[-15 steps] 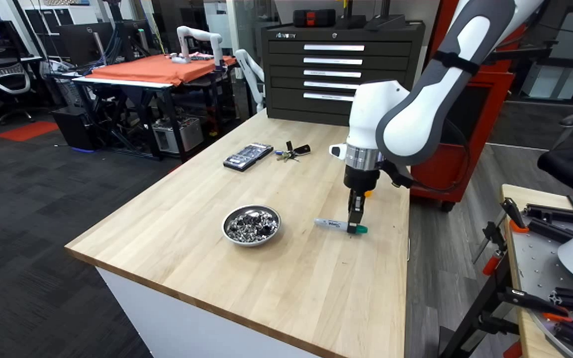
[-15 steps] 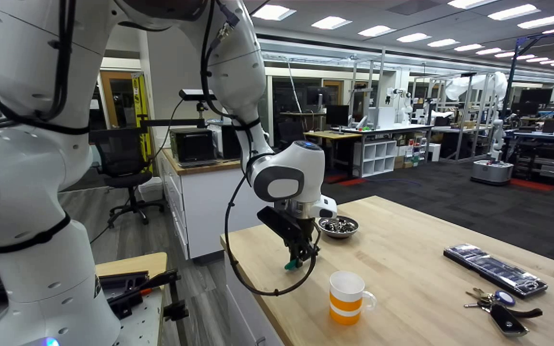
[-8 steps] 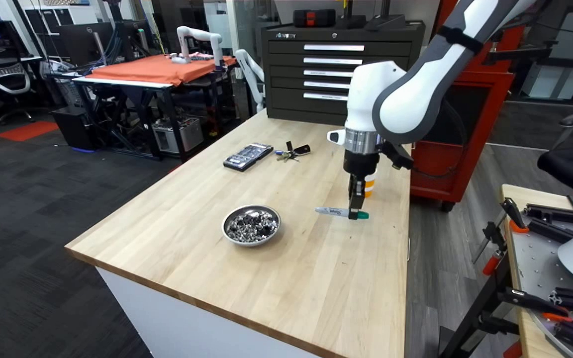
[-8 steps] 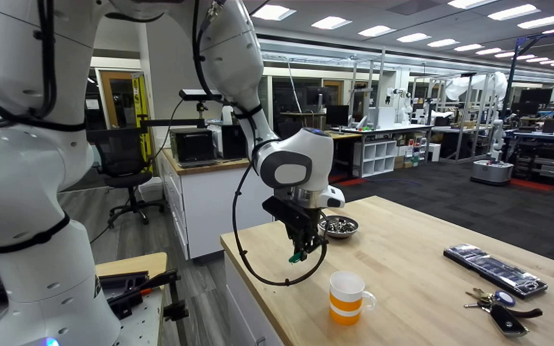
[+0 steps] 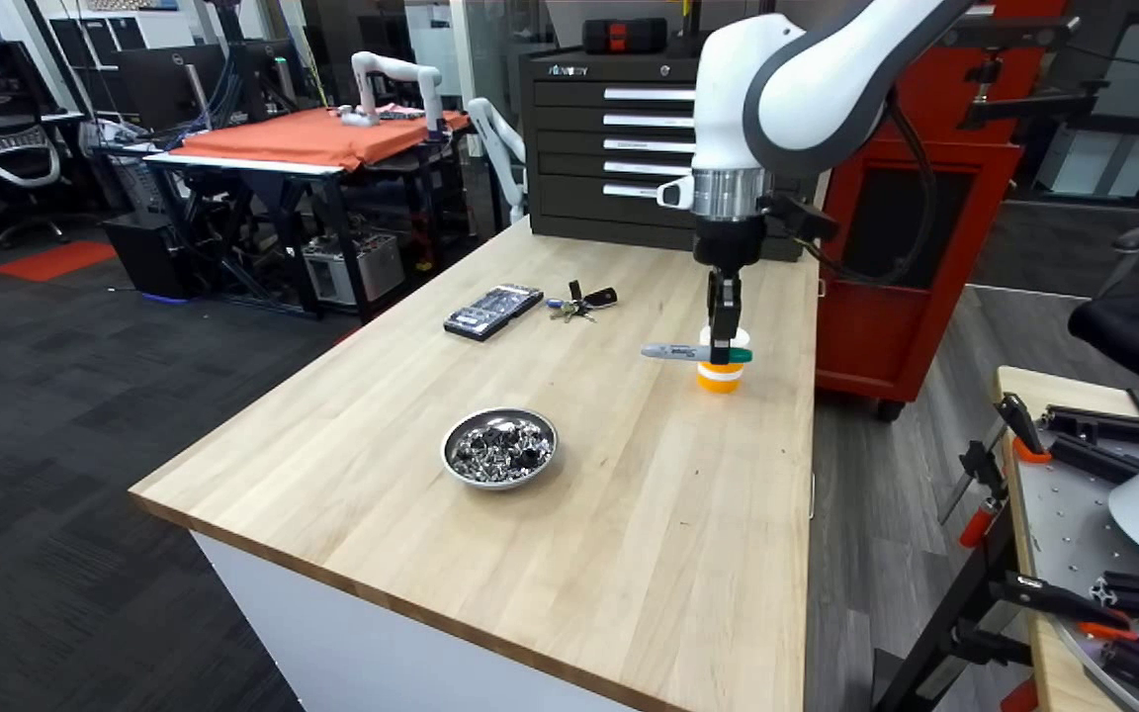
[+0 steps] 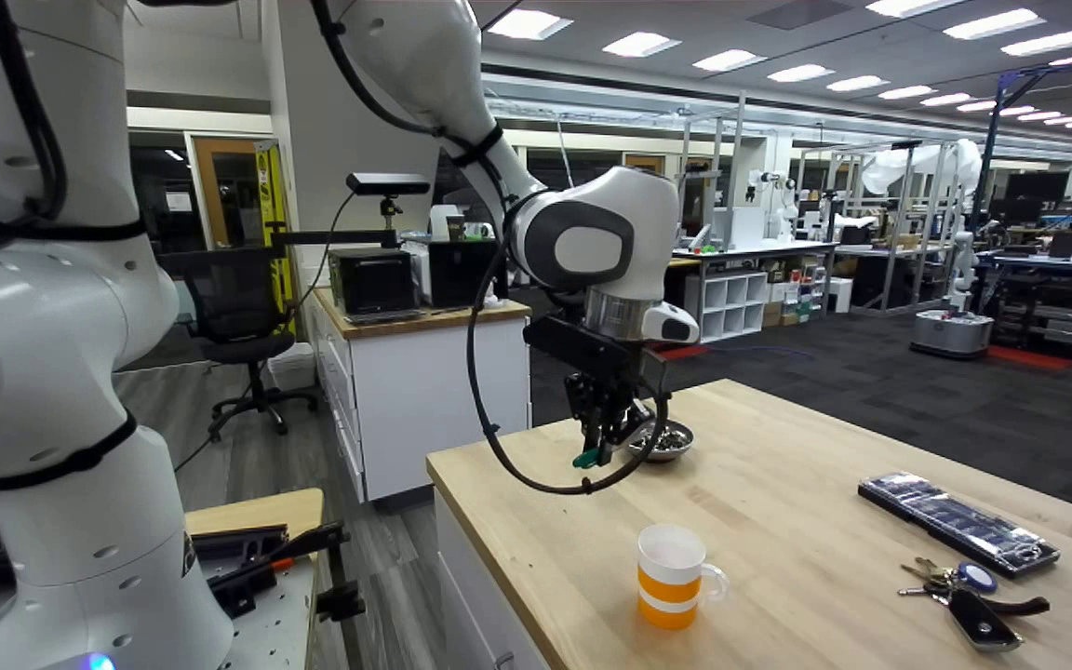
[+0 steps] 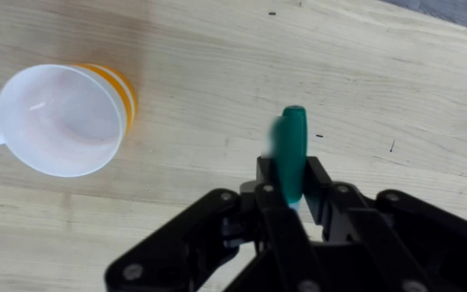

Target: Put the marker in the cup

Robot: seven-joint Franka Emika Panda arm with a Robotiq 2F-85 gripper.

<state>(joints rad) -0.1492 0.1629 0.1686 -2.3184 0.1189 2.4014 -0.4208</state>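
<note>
The marker, grey-white with a green cap, is held level above the table; its body shows in an exterior view (image 5: 671, 352), its cap in an exterior view (image 6: 586, 459) and in the wrist view (image 7: 295, 142). My gripper (image 5: 720, 354) is shut on it at the cap end, and it shows in the wrist view (image 7: 290, 174). The white cup with orange bands (image 6: 669, 582) stands upright on the table, with a handle. In the wrist view the cup (image 7: 61, 121) is left of the gripper, its mouth open and nothing seen inside. In an exterior view the marker and fingers partly cover the cup (image 5: 718, 380).
A metal bowl of small metal parts (image 5: 500, 484) stands on the wooden table (image 5: 579, 583). A flat black case (image 5: 492, 312) and a bunch of keys (image 5: 579, 303) lie farther back. A dark tool chest (image 5: 589, 216) stands at the table's far end.
My gripper has risen with the marker in it, from near the table top to well above it. It has also shifted sideways a little. The cup has not moved.
</note>
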